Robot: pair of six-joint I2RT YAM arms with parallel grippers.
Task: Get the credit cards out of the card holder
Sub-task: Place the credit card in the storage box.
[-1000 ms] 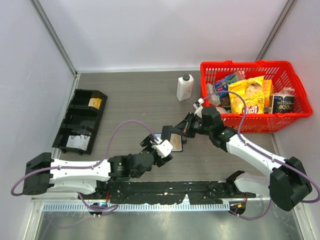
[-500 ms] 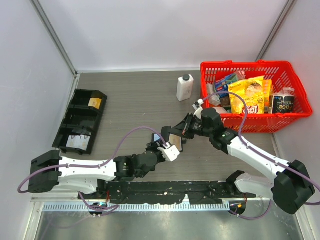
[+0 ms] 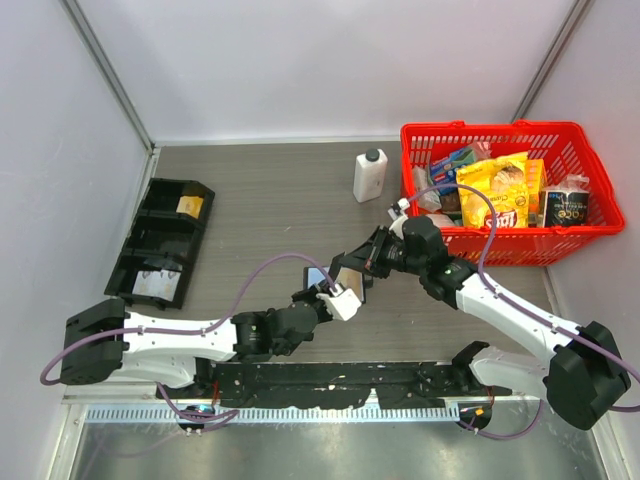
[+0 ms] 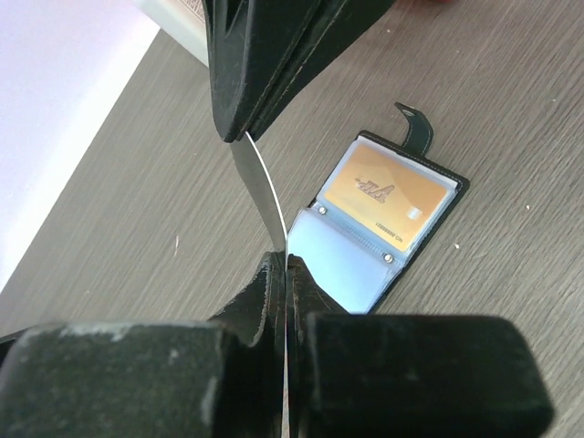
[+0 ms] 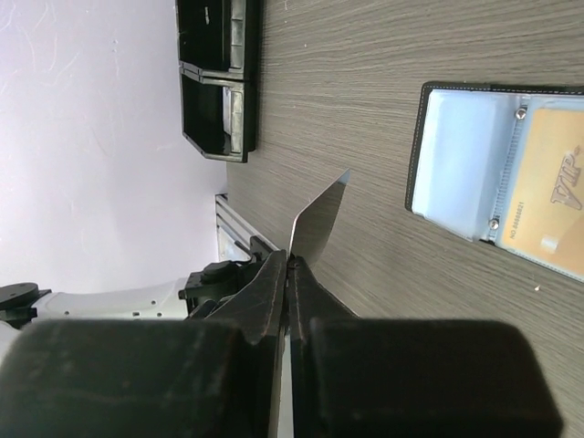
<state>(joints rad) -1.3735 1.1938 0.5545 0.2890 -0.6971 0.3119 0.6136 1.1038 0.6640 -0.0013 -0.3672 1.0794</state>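
Left gripper has moved in and clamped shut on one edge of a credit card. Right gripper pinches the opposite edge, jaws starting to open, so the card hangs in the air between both. Card holder lies open on the table below the jaws, with the orange card inside. Looks like a handover; right should let go next. More cards to pull.

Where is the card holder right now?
The card holder lies open mid-table, under where the left hand and right hand pinch a loose card; in the left wrist view it sits right of centre, orange card showing.
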